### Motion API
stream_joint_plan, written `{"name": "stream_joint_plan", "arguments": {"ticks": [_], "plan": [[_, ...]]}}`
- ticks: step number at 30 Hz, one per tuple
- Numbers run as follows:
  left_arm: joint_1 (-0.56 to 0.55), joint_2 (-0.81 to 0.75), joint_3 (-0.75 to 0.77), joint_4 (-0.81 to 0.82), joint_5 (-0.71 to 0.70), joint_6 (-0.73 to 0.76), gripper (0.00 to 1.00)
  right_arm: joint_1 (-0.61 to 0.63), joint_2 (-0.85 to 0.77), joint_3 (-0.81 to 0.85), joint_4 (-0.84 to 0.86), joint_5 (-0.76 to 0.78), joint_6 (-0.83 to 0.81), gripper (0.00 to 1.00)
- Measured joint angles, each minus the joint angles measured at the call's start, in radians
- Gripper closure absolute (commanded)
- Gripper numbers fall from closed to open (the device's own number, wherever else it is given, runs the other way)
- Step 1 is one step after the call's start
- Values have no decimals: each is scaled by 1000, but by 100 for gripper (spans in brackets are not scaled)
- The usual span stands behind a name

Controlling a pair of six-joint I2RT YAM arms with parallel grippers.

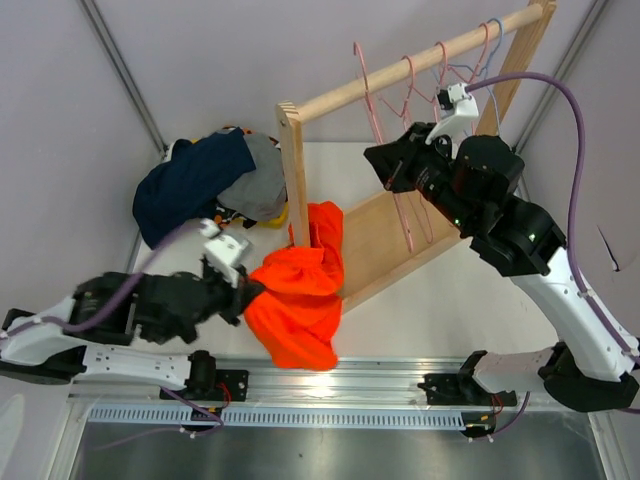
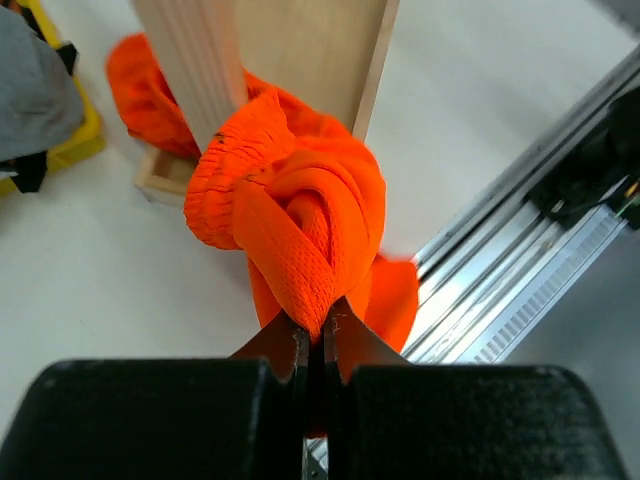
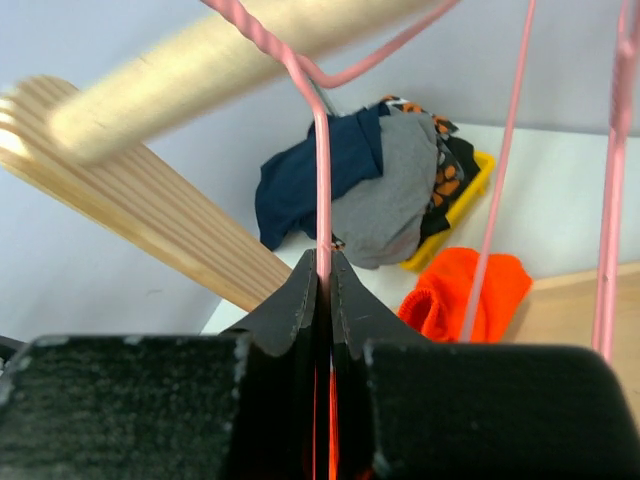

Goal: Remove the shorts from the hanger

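The bright orange shorts (image 1: 300, 290) hang from my left gripper, draped round the foot of the wooden rack's left post (image 1: 295, 170). My left gripper (image 1: 245, 290) is shut on a fold of them, seen close up in the left wrist view (image 2: 320, 325) with the orange shorts (image 2: 300, 220) just ahead. My right gripper (image 1: 385, 172) is shut on the wire of a bare pink hanger (image 1: 375, 110) hanging from the rod (image 1: 420, 65). The right wrist view shows my right gripper (image 3: 322, 262) pinching that pink hanger (image 3: 320, 170). The navy shorts (image 1: 195, 180), grey shorts (image 1: 255, 185) and patterned shorts (image 3: 445, 175) lie piled at the back left.
The pile sits on a yellow bin (image 1: 275, 218). The rack's wooden base board (image 1: 385, 240) lies under the rod. More bare pink hangers (image 1: 410, 85) and a blue one (image 1: 490, 40) hang further right. A metal rail (image 1: 330, 380) runs along the near edge.
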Motion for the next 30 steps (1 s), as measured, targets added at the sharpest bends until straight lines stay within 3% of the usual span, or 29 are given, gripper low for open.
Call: {"name": "stream_joint_plan", "arguments": {"ticks": [3,8,11,14,19,21,30], "plan": [[-2,-10,157,-67,-43,1,100,-25,-57,-108,24,-12,11,100],[-1,69,494,-205,-243,1,100,-63,-75,-146,27,-42,31,100],[22,124,586,-225,-361,25,100,-70,-89,-171,29,-60,43,100],[65,148,594,-199,-445,117,100,-72,-106,-206,32,-79,56,100],[139,47,364,129,-499,422,100,-80,-126,-277,35,-112,81,100],[212,50,349,173,-480,481,100,-84,-132,-304,59,-126,90,100],[858,153,283,263,-103,526,100,-112,-189,-370,89,-174,108,100]]}}
